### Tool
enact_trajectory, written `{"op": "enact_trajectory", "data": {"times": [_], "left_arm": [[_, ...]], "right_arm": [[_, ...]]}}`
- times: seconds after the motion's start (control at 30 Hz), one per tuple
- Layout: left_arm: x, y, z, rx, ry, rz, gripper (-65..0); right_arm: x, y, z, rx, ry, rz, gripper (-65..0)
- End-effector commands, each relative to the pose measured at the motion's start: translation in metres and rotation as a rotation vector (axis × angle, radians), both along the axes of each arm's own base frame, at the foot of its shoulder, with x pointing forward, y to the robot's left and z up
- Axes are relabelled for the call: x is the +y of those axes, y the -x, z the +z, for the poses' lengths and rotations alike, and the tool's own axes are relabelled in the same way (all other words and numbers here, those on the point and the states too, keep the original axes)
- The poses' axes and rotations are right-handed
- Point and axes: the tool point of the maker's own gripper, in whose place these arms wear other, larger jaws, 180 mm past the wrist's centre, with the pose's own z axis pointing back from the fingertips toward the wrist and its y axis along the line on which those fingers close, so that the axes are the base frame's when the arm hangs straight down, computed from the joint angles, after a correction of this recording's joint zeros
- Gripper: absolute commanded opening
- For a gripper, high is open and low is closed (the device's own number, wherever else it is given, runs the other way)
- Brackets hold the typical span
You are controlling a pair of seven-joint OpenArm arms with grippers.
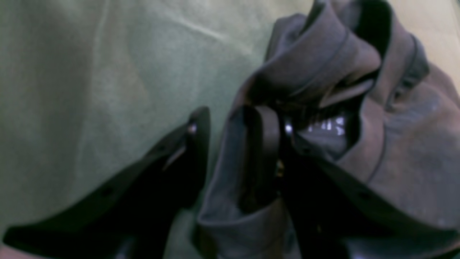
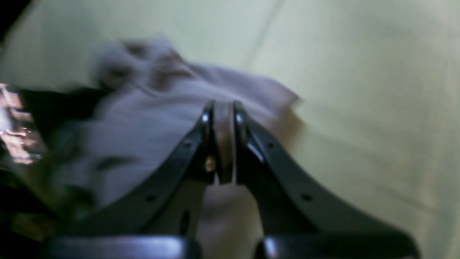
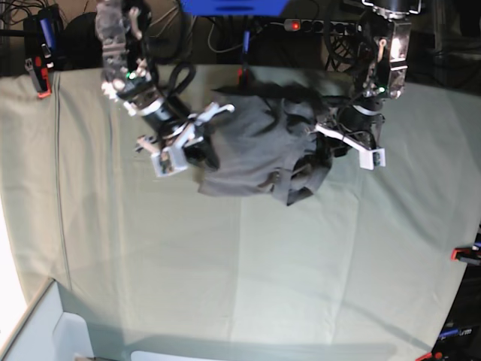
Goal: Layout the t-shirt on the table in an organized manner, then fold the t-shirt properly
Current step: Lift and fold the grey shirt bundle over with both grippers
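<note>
Pale green tabletop [image 3: 301, 256], t-shirt [image 3: 255, 147] bunched at far centre. Left fingers [image 1: 233, 122] parted around a fold. Right fingers [image 2: 223, 118] shut, empty, above cloth.

A big tabletop [image 3: 301, 256] with wrinkly pale green cloth holds a bunched-up dark grey t-shirt [image 3: 252, 147] near its far edge.

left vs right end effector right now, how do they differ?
The left end effector has its jaws parted, with a fold of the t-shirt draped between them; the right end effector is pinched shut and empty above the shirt. In the base view the left sits on the shirt's right side, the right on its left. Both are black and at the shirt.
</note>
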Motion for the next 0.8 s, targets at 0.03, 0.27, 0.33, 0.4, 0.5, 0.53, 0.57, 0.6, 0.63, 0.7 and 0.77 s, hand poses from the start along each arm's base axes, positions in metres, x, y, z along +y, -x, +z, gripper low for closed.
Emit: {"op": "enact_trajectory", "data": {"times": [0.03,0.27,0.33,0.4,0.5,0.53,0.57,0.6,0.63,0.7,0.77], "left_arm": [[0.006,-0.009,0.012,-0.047,-0.005,0.007,-45.1],[0.005,-0.008,0.011,-0.044,-0.007,0.001,-34.0],[0.002,-0.008,0.012,-0.047,0.002,-0.003,-27.5],[0.001,-0.008,0.012,-0.047,0.004,-0.004,-22.8],[-0.003,-0.008,0.011,-0.046,0.011,-0.010,-22.3],[-0.012,-0.007,0.010,-0.042,0.022,-0.022,-22.3],[-0.018,-0.006,0.010,-0.041,0.028,-0.034,-22.3],[-0.023,-0.005,0.009,-0.039,0.033,-0.045,-22.3],[-0.029,-0.005,0.009,-0.039,0.038,-0.058,-22.3],[-0.038,-0.003,0.007,-0.032,0.044,-0.081,-22.3],[-0.048,-0.002,0.005,-0.026,0.050,-0.104,-22.3]], "right_arm": [[0.014,0.009,0.001,0.000,-0.028,0.034,-65.0],[0.028,0.034,-0.061,0.176,-0.016,0.083,-65.0],[0.022,0.039,-0.073,0.207,0.001,0.086,-65.0],[0.014,0.041,-0.072,0.200,0.017,0.088,-65.0],[0.013,0.044,-0.048,0.143,0.011,0.088,-65.0],[0.014,0.043,-0.036,0.113,0.006,0.087,-65.0],[0.014,0.043,-0.028,0.091,0.002,0.086,-65.0],[0.015,0.043,-0.021,0.077,0.002,0.086,-65.0],[0.014,0.042,-0.014,0.060,0.001,0.085,-65.0],[0.014,0.044,-0.007,0.046,0.002,0.085,-65.0],[0.014,0.045,-0.005,0.042,0.003,0.086,-65.0]]}}
